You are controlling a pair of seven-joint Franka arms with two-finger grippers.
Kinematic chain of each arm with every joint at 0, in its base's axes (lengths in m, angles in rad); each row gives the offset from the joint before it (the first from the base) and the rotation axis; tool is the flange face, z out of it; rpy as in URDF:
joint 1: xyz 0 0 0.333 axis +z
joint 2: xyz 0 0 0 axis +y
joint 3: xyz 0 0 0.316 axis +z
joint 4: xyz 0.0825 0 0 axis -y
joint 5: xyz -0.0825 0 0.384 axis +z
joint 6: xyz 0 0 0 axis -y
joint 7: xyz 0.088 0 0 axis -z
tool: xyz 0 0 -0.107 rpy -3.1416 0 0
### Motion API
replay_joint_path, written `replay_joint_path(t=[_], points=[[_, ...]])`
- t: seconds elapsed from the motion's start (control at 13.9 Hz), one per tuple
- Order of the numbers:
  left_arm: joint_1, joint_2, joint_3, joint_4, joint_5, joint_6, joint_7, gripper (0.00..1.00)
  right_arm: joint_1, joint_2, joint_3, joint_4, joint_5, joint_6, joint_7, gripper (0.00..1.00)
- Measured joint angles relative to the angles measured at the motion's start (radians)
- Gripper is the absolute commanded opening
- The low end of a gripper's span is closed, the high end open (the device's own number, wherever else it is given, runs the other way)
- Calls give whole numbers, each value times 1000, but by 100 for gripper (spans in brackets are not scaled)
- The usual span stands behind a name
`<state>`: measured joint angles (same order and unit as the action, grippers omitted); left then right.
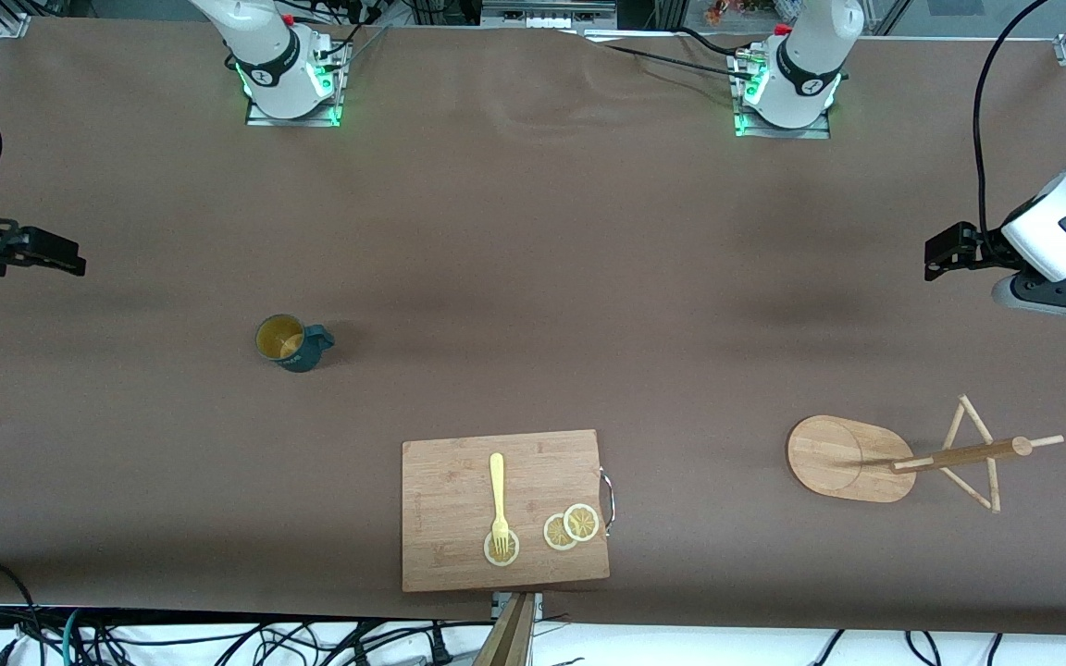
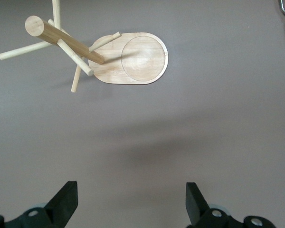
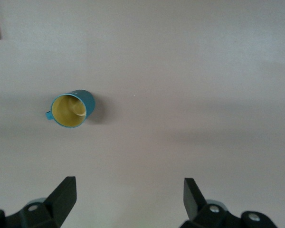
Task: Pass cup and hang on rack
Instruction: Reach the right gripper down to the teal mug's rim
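1. Both pincers stand released, and I see nothing between their fingers. My left gripper (image 1: 933, 262) hangs over bare table at the left arm's end, at about 3 o'clock of the front view; in the left wrist view its dark fingertips (image 2: 66, 195) stand wide apart.
2. My right gripper (image 1: 75, 262) hangs over bare table at the right arm's end, at about 9 o'clock of the front view. Its fingertips (image 3: 65, 192) also stand wide apart in the right wrist view, grasping nothing.
3. I find the cup (image 1: 291, 341) upright on the brown table (image 1: 533, 277), toward the right arm's end, its yellow-tan inside showing and its handle at 3 o'clock of its body in the front view. It is well apart from both pincers.
4. I see the rack (image 1: 852, 458) standing on its oval base toward the left arm's end, at roughly 4 o'clock of the front view, with its post and thin pegs bare.
5. Between cup and rack, nearer to the front camera, a wooden cutting board (image 1: 440, 499) lies flat. On it I see a yellow fork (image 1: 498, 490) with its tines on one lemon slice (image 1: 502, 549), and two more overlapping lemon slices (image 1: 572, 527) beside it.
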<state>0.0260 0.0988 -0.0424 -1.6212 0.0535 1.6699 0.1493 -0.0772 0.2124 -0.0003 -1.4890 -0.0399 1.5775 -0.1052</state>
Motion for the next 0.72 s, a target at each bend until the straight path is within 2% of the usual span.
replay_joint_path(t=[0.22,0.5,0.72], points=[[0,0,0,0,0,0,0,100,3,60,6,-5,3,52,0,100],[0,1,0,0,0,1,0,100,18,166,13,-22,72,157,30,100],[0,1,0,0,0,2,0,100,52,210,14,-86,78,285,80,100]])
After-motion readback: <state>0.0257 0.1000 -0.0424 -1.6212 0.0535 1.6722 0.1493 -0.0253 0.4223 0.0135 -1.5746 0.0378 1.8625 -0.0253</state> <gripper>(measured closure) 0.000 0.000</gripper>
